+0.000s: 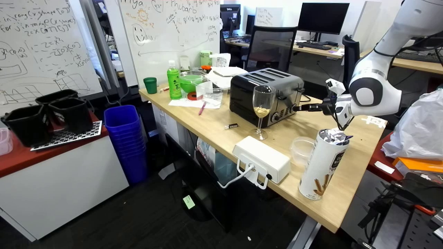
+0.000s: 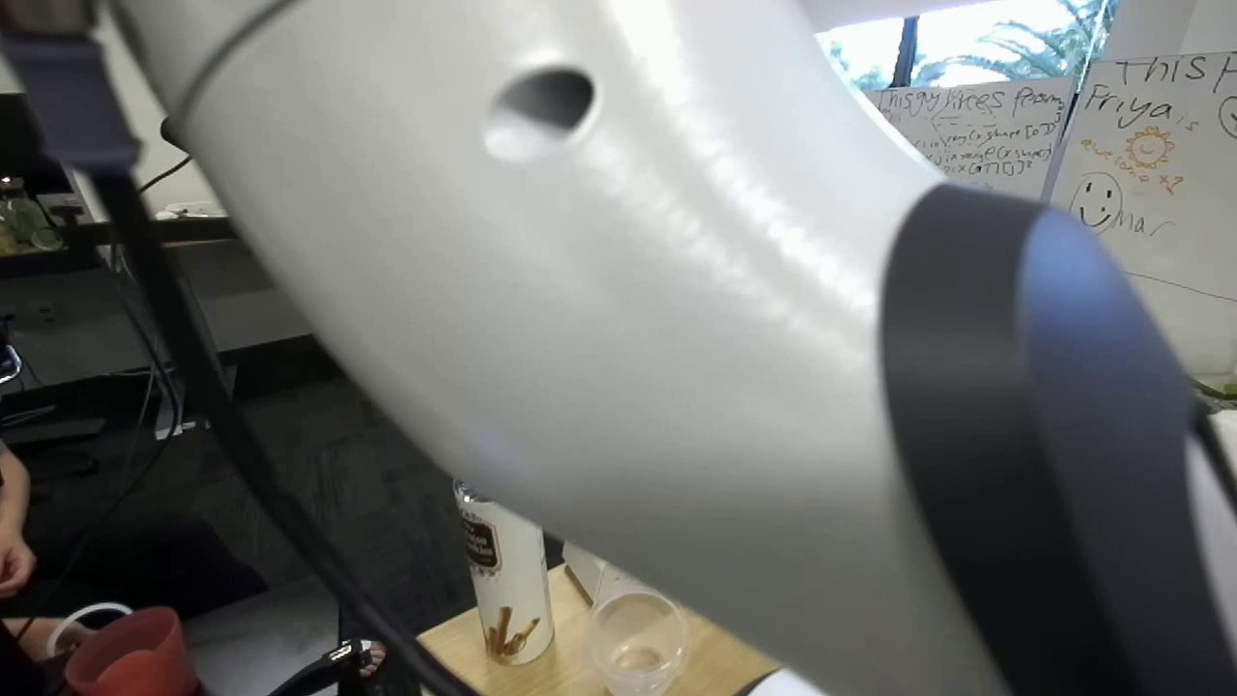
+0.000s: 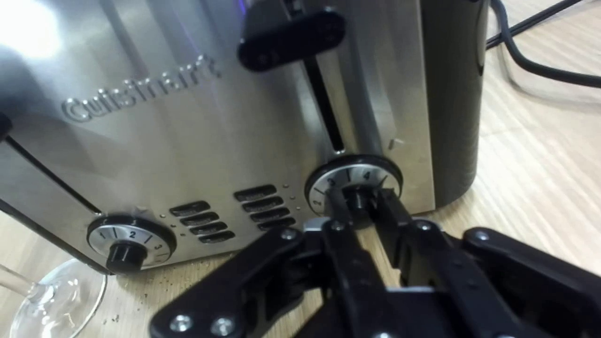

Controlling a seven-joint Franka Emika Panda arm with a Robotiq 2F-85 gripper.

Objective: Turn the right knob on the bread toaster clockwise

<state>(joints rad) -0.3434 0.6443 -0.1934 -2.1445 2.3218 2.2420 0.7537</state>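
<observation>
The bread toaster (image 1: 273,74) stands on the wooden table in an exterior view, chrome front facing my arm. In the wrist view its chrome front (image 3: 263,141) fills the upper part, with a lever above each of two numbered dials. My gripper (image 3: 360,199) has its black fingers on both sides of the right knob (image 3: 359,193), apparently closed on it. Numbers 2, 3 and 4 show on the dial; its lower part is hidden by the fingers. The left knob (image 3: 127,256) is untouched. In an exterior view the gripper (image 1: 297,108) reaches the toaster's front. The arm hides the toaster in an exterior view.
A stemmed glass with pale bits (image 1: 262,111) stands close by the toaster's left front; its base (image 3: 61,300) shows in the wrist view. A white box (image 1: 261,159), a clear cup (image 1: 301,150) and a tall white canister (image 1: 320,169) stand nearer the table edge. A cord (image 3: 540,70) lies behind.
</observation>
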